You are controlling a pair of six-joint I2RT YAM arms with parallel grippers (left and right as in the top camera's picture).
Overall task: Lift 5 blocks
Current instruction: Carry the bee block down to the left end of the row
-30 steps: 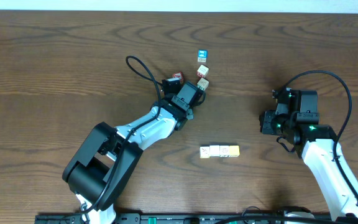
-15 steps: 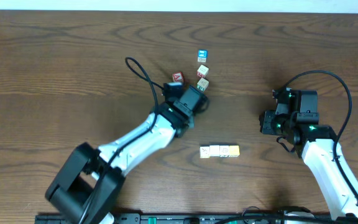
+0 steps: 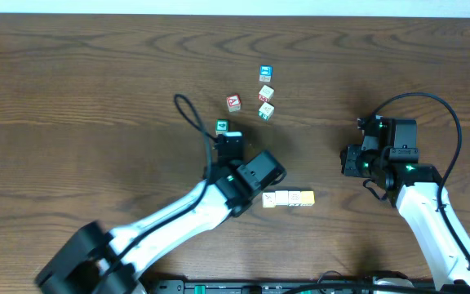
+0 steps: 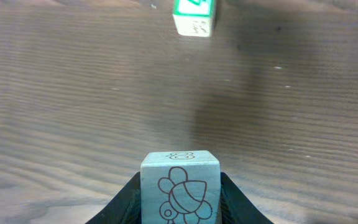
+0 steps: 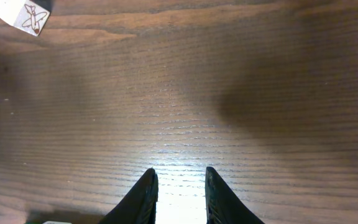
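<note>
Across the dark wooden table [image 3: 72, 82], your right gripper [image 5: 179, 180] hangs with its jaws slightly parted and empty, well apart from your left gripper [image 4: 180, 208]. That one, just beside a row of four pale and yellow wooden cubes [image 3: 288, 198], is clamped on a cream wooden cube [image 4: 180, 183] bearing a line drawing.

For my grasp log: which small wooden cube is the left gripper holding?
The cream wooden cube with a brown outline drawing, clamped in the left gripper; the green-faced cube lies free on the table ahead.
</note>
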